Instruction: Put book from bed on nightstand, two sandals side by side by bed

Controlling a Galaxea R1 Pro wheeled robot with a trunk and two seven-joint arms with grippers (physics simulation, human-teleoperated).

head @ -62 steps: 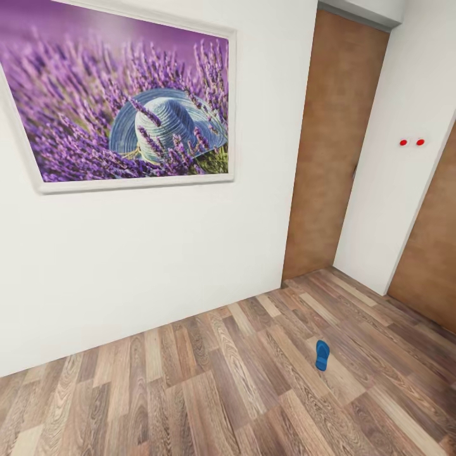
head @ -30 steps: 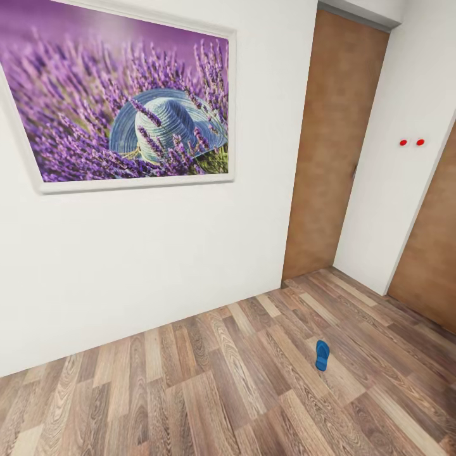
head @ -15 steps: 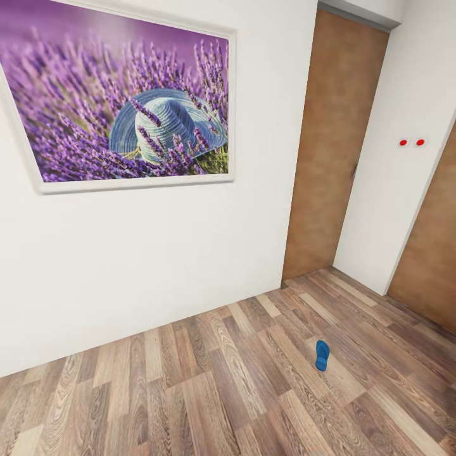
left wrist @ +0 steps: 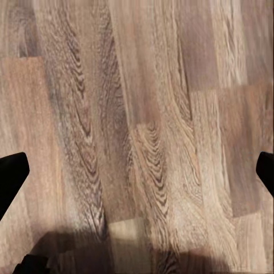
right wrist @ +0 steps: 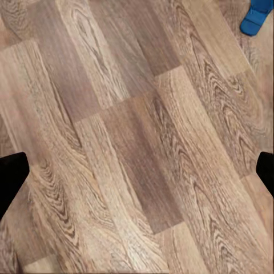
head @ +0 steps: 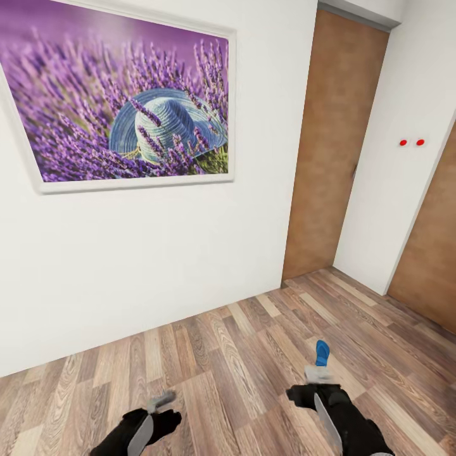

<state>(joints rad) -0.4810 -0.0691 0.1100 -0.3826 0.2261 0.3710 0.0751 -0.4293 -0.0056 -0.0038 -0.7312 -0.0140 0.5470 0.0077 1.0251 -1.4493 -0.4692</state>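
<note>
You're facing a white wall (head: 158, 266) with a framed lavender-and-hat picture (head: 120, 101) at about 11 o'clock in the head view. A brown door (head: 332, 145) is at 1 o'clock, and two small red dots (head: 411, 142) sit on the wall to its right.

One blue sandal (head: 322, 353) lies flat on the wood-plank floor (head: 240, 354) at roughly 5 o'clock, well apart from the wall. In the right wrist view its end shows at (right wrist: 255, 17).

Your right gripper (head: 316, 377) is low at 5 o'clock, just on the near side of the sandal and partly overlapping it in the head view; contact can't be told. Its fingertips (right wrist: 11, 174) stand wide apart over bare floor, so it's spread and empty.

Your left gripper (head: 161, 400) is at 7 o'clock over bare planks, dark fingertips (left wrist: 10, 171) also far apart, holding nothing.
</note>
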